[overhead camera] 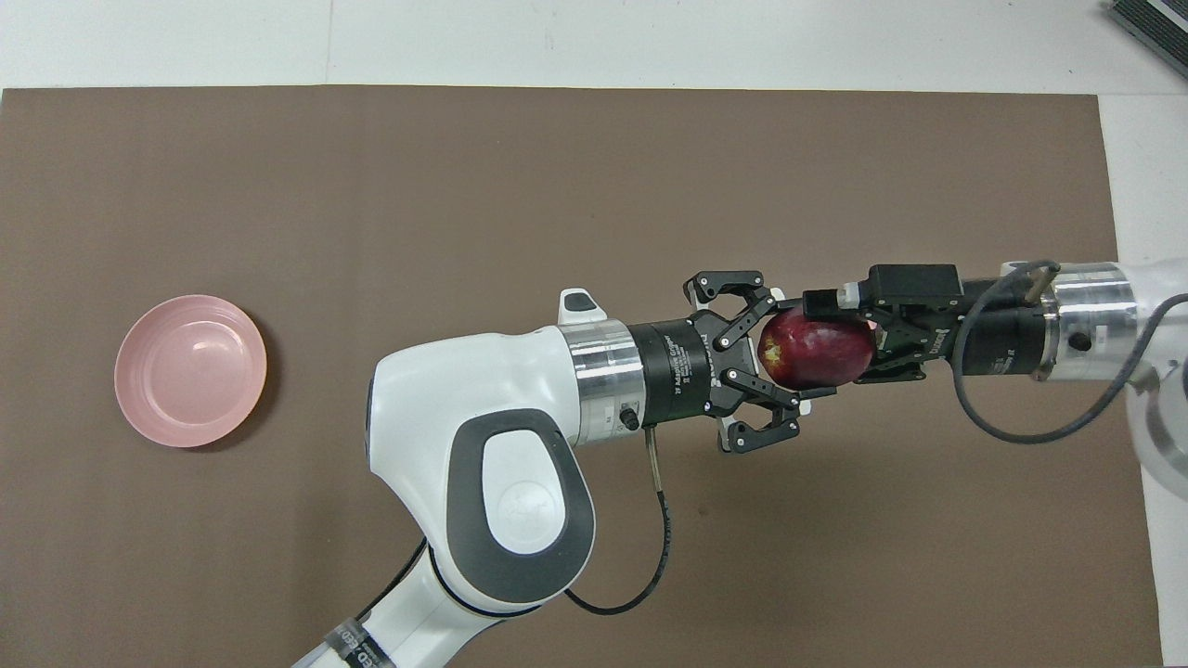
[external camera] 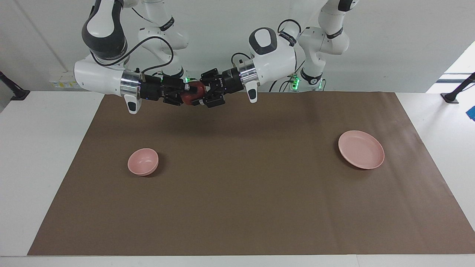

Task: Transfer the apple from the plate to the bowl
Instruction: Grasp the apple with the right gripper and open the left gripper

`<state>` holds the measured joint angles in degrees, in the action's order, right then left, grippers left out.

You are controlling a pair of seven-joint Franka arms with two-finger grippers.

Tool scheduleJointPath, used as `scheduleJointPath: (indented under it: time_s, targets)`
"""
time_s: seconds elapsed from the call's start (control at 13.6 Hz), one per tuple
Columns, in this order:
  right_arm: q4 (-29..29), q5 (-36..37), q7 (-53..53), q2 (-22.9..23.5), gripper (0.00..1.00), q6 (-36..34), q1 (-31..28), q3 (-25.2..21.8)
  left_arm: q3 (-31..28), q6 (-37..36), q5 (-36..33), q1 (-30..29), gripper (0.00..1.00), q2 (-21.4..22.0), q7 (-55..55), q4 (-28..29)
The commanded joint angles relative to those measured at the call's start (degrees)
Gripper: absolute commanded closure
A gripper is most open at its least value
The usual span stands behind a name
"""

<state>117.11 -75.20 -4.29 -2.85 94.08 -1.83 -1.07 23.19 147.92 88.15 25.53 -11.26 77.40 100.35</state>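
The dark red apple point(external camera: 191, 94) point(overhead camera: 817, 348) is held up in the air over the brown mat, between both grippers. My left gripper point(external camera: 200, 95) point(overhead camera: 787, 353) has its fingers closed on the apple's end toward the plate. My right gripper point(external camera: 183, 95) point(overhead camera: 828, 343) is open at its other end. The flat pink plate point(external camera: 361, 149) point(overhead camera: 190, 369) lies empty toward the left arm's end. The small, deep pink bowl point(external camera: 143, 161) stands empty toward the right arm's end. In the overhead view the bowl is hidden under the right arm.
A brown mat point(external camera: 237, 207) point(overhead camera: 520, 167) covers most of the white table point(external camera: 41, 155). A dark object point(overhead camera: 1151, 23) lies at the table corner farthest from the robots, at the right arm's end.
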Motion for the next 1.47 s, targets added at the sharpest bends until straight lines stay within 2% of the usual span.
scheduleJointPath:
  time_s: [0.0, 0.44, 0.96, 1.03, 1.1, 1.18, 1.25, 1.4]
  targets:
    - [-0.12, -0.13, -1.34, -0.75, 0.00, -3.10, -0.90, 0.28, -0.60, 2.11, 0.62, 1.28, 1.00, -1.31, 0.03, -0.68]
    - [-0.12, 0.84, -1.34, -0.75, 0.00, -3.64, -1.69, 0.28, -0.60, 2.20, 0.62, 1.28, 1.00, -1.31, 0.03, -0.59]
    - [-0.56, 1.72, -1.07, -0.31, 0.00, -0.12, -0.46, 0.46, -0.51, 2.20, 0.62, 1.36, 1.00, -1.31, 0.03, -0.59]
    - [-0.48, 1.72, -0.99, -0.40, 0.08, -0.21, -0.46, 0.46, -0.51, 2.20, 0.54, 1.36, 1.00, -1.31, 0.03, -0.59]
    - [-0.39, 1.72, -0.90, -0.40, 0.31, -0.30, -0.46, 0.46, -0.51, 2.20, 0.54, 1.36, 1.00, -1.31, 0.03, -0.59]
    - [-0.47, 1.72, -0.98, -0.40, 0.71, -0.30, -0.46, 0.46, -0.51, 2.20, 0.62, 1.45, 1.00, -1.31, 0.03, -0.59]
    - [-0.56, 1.72, -0.90, -0.31, 1.00, -0.30, -0.46, 0.46, -0.51, 2.20, 0.54, 1.36, 1.00, -1.23, 0.03, -0.59]
    - [-0.65, 1.89, -0.63, -0.22, 1.00, -0.13, -0.46, 0.46, -0.51, 2.20, 0.54, 1.45, 1.00, -1.31, 0.03, -0.59]
